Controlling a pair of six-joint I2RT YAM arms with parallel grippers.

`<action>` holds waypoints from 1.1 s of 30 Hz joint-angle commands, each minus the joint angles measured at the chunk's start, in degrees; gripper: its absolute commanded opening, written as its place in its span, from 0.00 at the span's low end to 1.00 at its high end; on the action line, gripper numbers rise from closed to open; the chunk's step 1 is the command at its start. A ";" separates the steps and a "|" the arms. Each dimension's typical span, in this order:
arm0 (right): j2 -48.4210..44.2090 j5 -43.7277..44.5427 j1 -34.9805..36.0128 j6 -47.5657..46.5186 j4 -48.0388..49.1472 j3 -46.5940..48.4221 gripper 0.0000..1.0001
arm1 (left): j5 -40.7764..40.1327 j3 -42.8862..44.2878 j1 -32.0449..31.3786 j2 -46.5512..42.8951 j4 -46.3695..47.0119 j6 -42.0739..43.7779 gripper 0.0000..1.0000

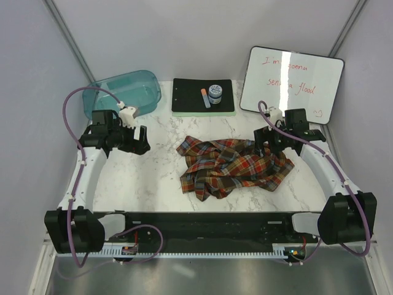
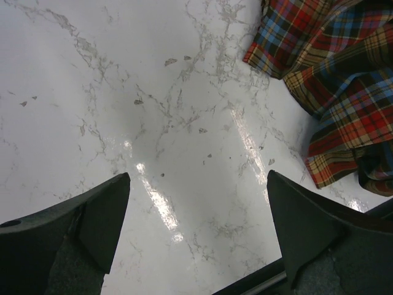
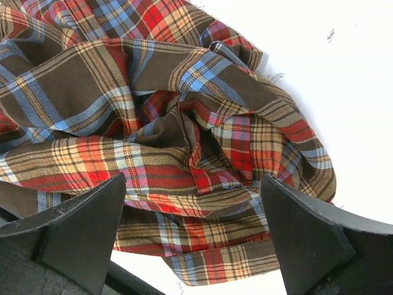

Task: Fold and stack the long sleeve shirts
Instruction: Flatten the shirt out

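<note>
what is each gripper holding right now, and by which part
Nothing is held. The left gripper stands open over bare table beside the plaid shirt; the right gripper stands open above the crumpled shirt, no cloth pinched.

One plaid flannel shirt [image 1: 233, 167], checks of red, orange, brown and blue-grey. Lies crumpled in a loose heap, unfolded, cloth bunched into deep creases and overlapping folds. Sits on the marble desk [image 1: 153, 178], right of centre. Collar and sleeves not distinguishable within the heap.
</note>
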 commanded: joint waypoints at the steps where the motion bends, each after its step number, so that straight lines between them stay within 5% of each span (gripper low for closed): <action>1: -1.71 -1.43 -0.21 -2.83 1.97 0.22 0.98 | -4.99 2.27 -2.01 2.38 0.54 3.05 1.00; 5: 1.36 -1.95 -0.47 -4.94 -0.75 2.59 0.98 | -4.48 4.12 -6.66 5.28 0.71 5.50 1.00; 12: 5.76 -1.42 -2.31 -6.88 -2.60 3.83 0.98 | -5.89 5.17 -24.15 14.14 4.74 8.59 1.00; 26: 14.72 -0.72 -7.06 -9.87 -5.59 7.69 0.98 | -6.40 21.09 -30.49 41.84 10.46 11.31 0.85; 29: 16.48 -0.81 -7.41 -9.87 -5.59 8.75 0.98 | -7.37 22.58 -30.58 45.19 11.87 10.70 0.73; 32: 18.15 -0.90 -7.76 -9.87 -5.59 10.24 0.98 | -9.22 25.30 -30.23 47.65 11.88 9.99 0.39; 33: 18.50 -0.98 -7.76 -9.87 -5.50 10.68 0.98 | -9.22 26.35 -29.80 47.74 11.62 9.99 0.02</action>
